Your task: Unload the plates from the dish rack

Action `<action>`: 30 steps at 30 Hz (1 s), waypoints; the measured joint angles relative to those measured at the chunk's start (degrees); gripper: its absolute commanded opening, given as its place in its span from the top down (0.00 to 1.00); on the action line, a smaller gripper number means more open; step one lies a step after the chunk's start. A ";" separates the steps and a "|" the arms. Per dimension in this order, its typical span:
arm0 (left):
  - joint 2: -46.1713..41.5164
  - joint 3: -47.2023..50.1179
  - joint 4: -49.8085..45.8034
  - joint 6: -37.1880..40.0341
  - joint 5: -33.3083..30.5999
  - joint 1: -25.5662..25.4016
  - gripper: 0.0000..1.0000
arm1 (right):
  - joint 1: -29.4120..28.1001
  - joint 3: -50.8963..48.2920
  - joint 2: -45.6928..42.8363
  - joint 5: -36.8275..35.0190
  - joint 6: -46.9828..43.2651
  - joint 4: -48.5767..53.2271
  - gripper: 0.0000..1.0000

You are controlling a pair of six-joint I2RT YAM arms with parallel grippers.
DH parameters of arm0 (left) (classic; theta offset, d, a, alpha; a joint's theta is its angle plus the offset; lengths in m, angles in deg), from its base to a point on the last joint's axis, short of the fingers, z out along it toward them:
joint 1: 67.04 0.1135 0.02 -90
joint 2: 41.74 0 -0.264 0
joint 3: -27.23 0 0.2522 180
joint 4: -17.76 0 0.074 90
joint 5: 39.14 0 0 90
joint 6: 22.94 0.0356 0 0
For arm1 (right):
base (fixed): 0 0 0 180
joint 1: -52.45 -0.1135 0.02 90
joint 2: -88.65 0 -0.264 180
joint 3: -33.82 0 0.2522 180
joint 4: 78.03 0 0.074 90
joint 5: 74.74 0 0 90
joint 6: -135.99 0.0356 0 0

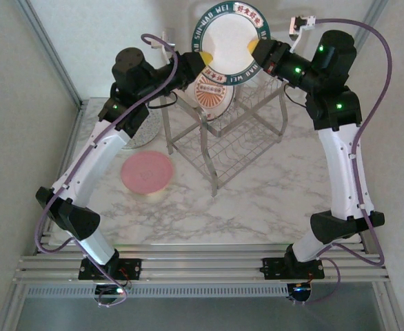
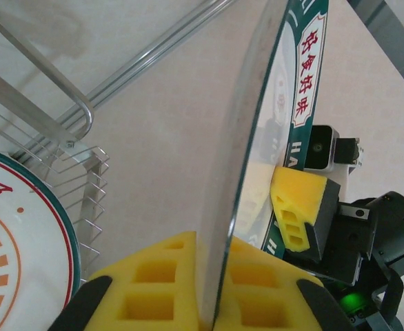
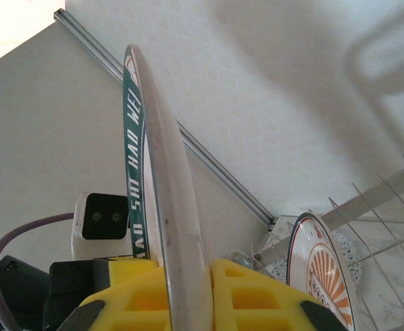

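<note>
Near the worktop's (image 1: pixel 257 200) left edge a speckled plate (image 1: pixel 145 129) lies flat, half hidden under the left arm. Nearer the front edge lies a pink plate (image 1: pixel 147 170), with a paler rim showing beneath its near side; whether that is another plate I cannot tell. Further along, the left gripper (image 1: pixel 203 63) is closed on the left rim of a green-rimmed plate (image 1: pixel 231 43), its yellow foam pads (image 2: pixel 154 283) pressed to either face. That plate hangs upright in the air above the dish rack (image 1: pixel 247 138), which stands towards the worktop's far edge, and it touches nothing but the pads. Just below it a sunburst plate (image 1: pixel 212 96) leans in the rack's upper tier. At the right rim the right gripper (image 1: pixel 257 49) is likewise clamped on the same plate.

The step looks like carrying the lifted plate clear of the rack, or passing it from one arm to the other. To do it well, the arms should travel together with the gap between them unchanged — any drift would twist the plate or drag it through the foam. The lower rim should pass clear of the sunburst plate and the wires, and one claw should let go only once the other's bite is deep enough.

By count: one green-rimmed, one sunburst, one pink and one speckled plate — four plain to see; one rack; two grippers.
</note>
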 measured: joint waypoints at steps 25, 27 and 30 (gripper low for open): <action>-6.45 8.35 5.51 -7.13 0.42 9.57 1.00 | -6.21 -10.58 -11.63 -8.63 -19.15 -5.42 0.26; -9.20 10.80 5.49 -7.78 0.44 11.93 1.00 | -7.37 -13.40 -13.99 -9.49 -22.25 -7.63 0.26; -13.55 14.71 5.46 -8.52 0.26 15.13 1.00 | -8.63 -16.52 -16.44 -11.21 -26.80 -9.73 0.25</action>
